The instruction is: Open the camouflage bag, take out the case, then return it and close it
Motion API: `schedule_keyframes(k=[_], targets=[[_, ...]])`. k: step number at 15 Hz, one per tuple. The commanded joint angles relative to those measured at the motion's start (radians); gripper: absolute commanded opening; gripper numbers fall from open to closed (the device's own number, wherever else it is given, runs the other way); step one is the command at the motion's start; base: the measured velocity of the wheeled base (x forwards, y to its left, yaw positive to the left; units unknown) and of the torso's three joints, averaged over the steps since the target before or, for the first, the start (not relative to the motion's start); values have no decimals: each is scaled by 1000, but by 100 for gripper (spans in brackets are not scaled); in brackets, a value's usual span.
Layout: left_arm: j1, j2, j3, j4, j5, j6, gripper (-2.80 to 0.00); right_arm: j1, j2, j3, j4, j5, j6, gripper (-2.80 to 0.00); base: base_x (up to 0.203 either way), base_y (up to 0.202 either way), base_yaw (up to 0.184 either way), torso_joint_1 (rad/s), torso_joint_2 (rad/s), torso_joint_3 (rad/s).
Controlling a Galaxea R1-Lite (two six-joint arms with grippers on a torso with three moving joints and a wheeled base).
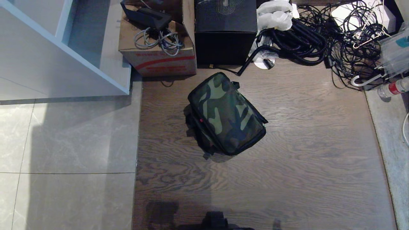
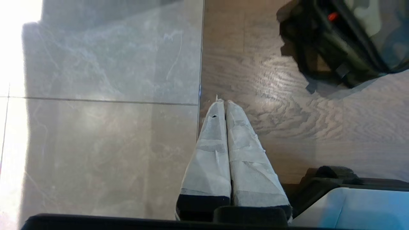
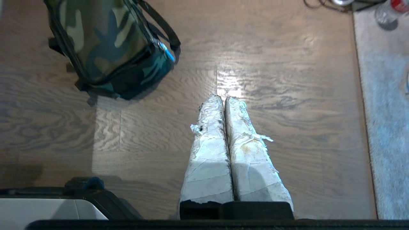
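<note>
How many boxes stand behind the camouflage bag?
2: a brown cardboard box at back left of the bag, and a black cube box directly right of it. Others may be hidden.

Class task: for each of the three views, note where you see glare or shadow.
Head view: a broad shadow crosses the grey tiles; the camouflage bag is evenly lit. Left wrist view: white glare washes out one edge, sheen on the wood floor. Right wrist view: a bright glare patch just beyond the right claw.

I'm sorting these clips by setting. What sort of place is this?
Probably an indoor storage or workshop corner. A camouflage bag sits on the wooden floor, with a cardboard box of cords, a black box and a heap of cables along the far edge.
</note>
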Motion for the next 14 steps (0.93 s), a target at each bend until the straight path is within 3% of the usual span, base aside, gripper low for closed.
schedule_keyframes(k=[1, 14], targets=[[0, 0, 0, 0, 1, -1, -280, 0, 3, 40, -1, 0, -1, -280, 0, 0, 0, 2, 1, 201], [0, 0, 0, 0, 1, -1, -280, 0, 3, 40, -1, 0, -1, -280, 0, 0, 0, 2, 2, 201]])
